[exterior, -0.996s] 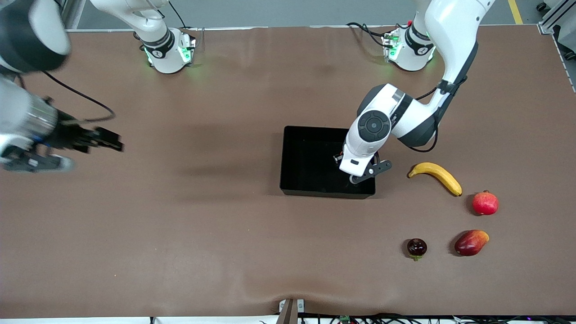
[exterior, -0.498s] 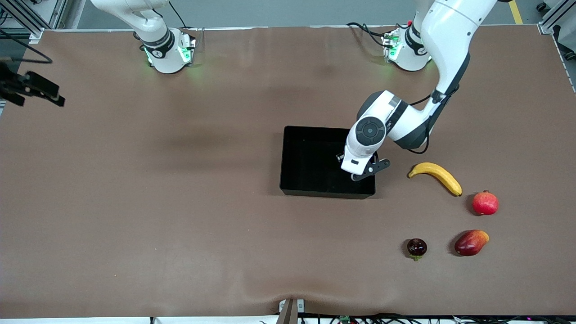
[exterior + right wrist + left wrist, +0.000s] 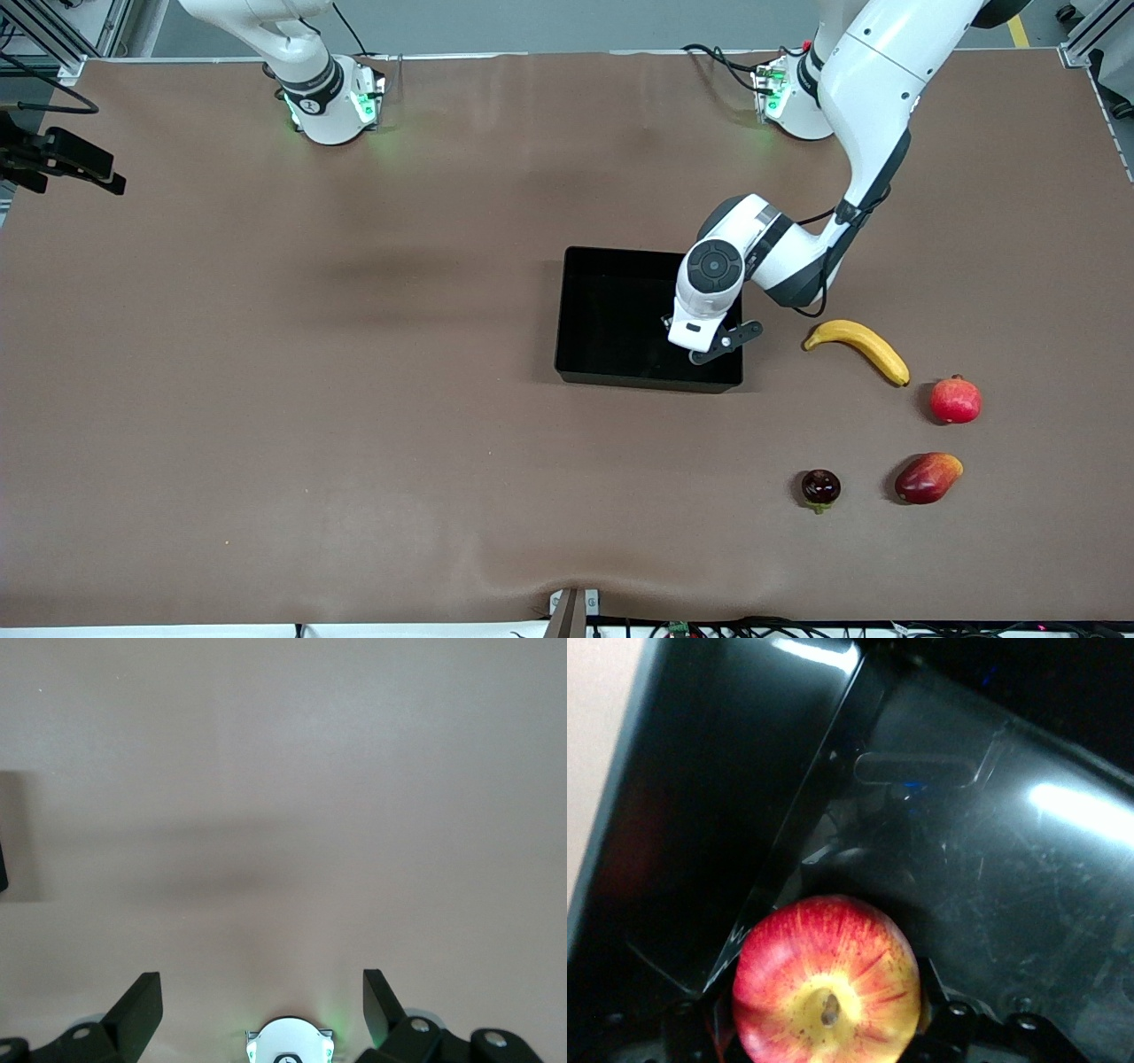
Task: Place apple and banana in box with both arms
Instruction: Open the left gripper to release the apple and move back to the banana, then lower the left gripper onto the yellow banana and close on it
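My left gripper (image 3: 826, 1014) is shut on the apple (image 3: 824, 966), red with a yellow centre, and holds it low inside the black box (image 3: 992, 868). In the front view the left wrist (image 3: 709, 292) hides the apple and the fingers; it hangs over the box (image 3: 611, 292) at the end toward the left arm. The yellow banana (image 3: 858, 348) lies on the table beside the box, toward the left arm's end. My right gripper (image 3: 262, 1005) is open and empty, up in the air at the right arm's end of the table (image 3: 62, 164).
A plain red round fruit with a crown tip (image 3: 956, 400), an oblong red-yellow fruit (image 3: 927, 478) and a small dark fruit (image 3: 820, 487) lie nearer the front camera than the banana. The right arm's base (image 3: 288, 1041) shows below its fingers.
The right arm has swung up and away to the table's edge. The left wrist has sunk lower into the box, and the box has shifted slightly toward the left arm's end.
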You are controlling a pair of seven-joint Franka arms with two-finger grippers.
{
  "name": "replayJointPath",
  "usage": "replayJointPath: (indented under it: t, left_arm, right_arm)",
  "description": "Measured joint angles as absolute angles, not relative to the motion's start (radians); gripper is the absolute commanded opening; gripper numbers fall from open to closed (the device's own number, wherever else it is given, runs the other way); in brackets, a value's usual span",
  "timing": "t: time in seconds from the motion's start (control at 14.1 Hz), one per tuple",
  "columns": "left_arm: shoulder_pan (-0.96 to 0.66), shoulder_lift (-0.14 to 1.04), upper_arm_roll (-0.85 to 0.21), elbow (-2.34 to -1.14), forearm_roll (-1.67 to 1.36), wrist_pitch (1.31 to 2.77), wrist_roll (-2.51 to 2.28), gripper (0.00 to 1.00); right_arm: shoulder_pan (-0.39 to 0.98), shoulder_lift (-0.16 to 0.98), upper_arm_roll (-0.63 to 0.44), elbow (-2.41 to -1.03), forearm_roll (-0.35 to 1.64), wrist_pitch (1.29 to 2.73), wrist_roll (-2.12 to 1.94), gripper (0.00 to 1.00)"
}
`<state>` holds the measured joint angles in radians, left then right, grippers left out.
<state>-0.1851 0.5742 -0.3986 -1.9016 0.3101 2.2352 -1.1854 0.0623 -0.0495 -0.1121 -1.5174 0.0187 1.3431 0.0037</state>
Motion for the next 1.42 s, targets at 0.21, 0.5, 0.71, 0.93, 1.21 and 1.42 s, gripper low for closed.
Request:
replayJointPath:
  t: [0.21, 0.5, 0.71, 0.93, 1.21, 1.42]
  left_arm:
    - [-0.182, 0.567, -0.399, -1.847, 0.314, 2.233, -1.186, 1.00]
    - [-0.176, 0.524, -0.398, -1.660, 0.314, 2.059, -1.172, 1.00]
    - [-0.151, 0.508, -0.399, -1.526, 0.300, 1.958, -1.099, 1.00]
    - [-0.064, 0.491, -0.401, -1.464, 0.265, 1.885, -0.926, 1.00]
    - [0.089, 0.455, -0.402, -1.453, 0.192, 1.820, -0.673, 1.00]
    - [0.170, 0.456, -0.401, -1.460, 0.188, 1.788, -0.557, 1.00]
  right_arm:
    - [0.062, -0.048, -0.107, -1.517, 0.019, 1.340, 0.008, 1.00]
    - [0.062, -0.045, -0.107, -1.518, 0.019, 1.333, 0.008, 1.00]
    - [0.069, -0.043, -0.102, -1.518, 0.020, 1.333, 0.008, 1.00]
    - [0.073, -0.042, -0.100, -1.518, 0.020, 1.333, 0.008, 1.00]
    - [0.087, -0.042, -0.098, -1.518, 0.020, 1.334, 0.008, 1.00]
    - [0.092, -0.042, -0.098, -1.518, 0.020, 1.335, 0.008, 1.00]
